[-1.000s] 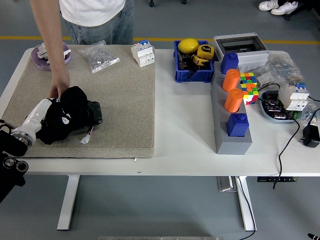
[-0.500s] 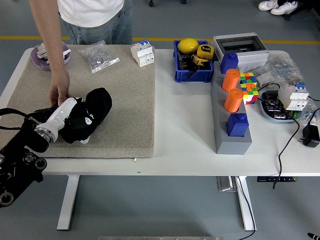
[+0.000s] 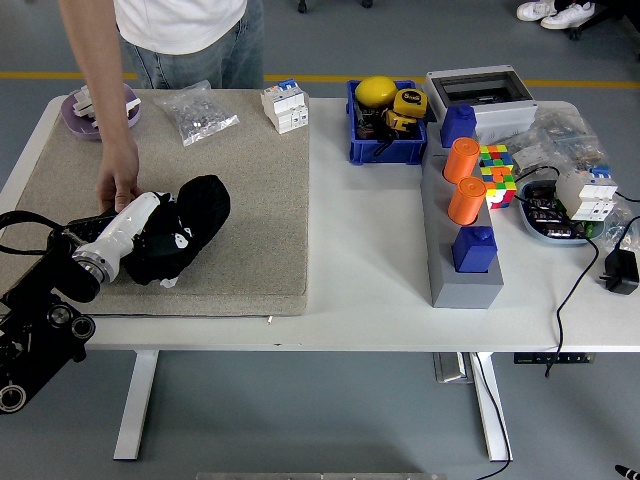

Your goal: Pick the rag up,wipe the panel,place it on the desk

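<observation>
— That white worktop (image 3: 370, 270), what's on the beige mat (image 3: 250, 200) near its left edge?
— The black rag (image 3: 185, 235), with the left robot hand (image 3: 150, 225) clamped on it; a person's hand (image 3: 118, 188) rests just beside.

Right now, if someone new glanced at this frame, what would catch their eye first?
Probably the black rag bunched on the beige mat at the table's left, with the robot's left hand on it and a person's hand resting just beside. Next, the bright colours on the right: two orange cylinders on a grey block and the cube puzzle next to them.
</observation>
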Robot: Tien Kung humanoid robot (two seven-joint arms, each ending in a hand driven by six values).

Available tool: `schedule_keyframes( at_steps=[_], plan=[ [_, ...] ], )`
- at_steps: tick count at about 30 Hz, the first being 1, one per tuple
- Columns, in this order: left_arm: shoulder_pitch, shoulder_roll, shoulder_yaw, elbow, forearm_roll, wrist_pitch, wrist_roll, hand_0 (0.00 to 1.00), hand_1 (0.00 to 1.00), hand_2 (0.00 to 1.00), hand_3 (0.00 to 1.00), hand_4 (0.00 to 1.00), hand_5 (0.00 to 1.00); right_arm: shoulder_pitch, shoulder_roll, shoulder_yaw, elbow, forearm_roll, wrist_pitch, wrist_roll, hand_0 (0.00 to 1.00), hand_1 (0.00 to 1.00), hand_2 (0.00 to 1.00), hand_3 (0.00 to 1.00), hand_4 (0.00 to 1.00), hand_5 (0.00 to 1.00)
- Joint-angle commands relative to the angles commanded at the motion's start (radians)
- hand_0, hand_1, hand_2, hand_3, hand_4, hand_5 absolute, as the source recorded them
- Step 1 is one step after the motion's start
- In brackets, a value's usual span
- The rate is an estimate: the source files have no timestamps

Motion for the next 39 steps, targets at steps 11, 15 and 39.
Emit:
schedule_keyframes(
  at_steps=[11,15,39],
  plan=[
    [0.053,0.033,-0.06,0.011,0.022,0.005,-0.001,0.246,0.246,0.617,0.516,0.051,0.002,-0.005,-0.002,0.004,0.001,0.0,0.001,0.0,0.764,0.701,0.728,0.701,0.998,0.635],
    [0.071,0.046,-0.087,0.008,0.041,0.007,0.001,0.246,0.246,0.617,0.516,0.051,0.002,-0.006,-0.002,0.006,0.001,-0.001,0.001,0.001,0.764,0.701,0.728,0.701,0.998,0.635],
    [0.216,0.127,-0.302,0.015,0.1,0.02,0.0,0.242,0.246,0.614,0.515,0.049,0.002,-0.012,-0.004,0.012,0.002,-0.003,0.001,0.002,0.764,0.701,0.728,0.702,0.998,0.633]
  ],
)
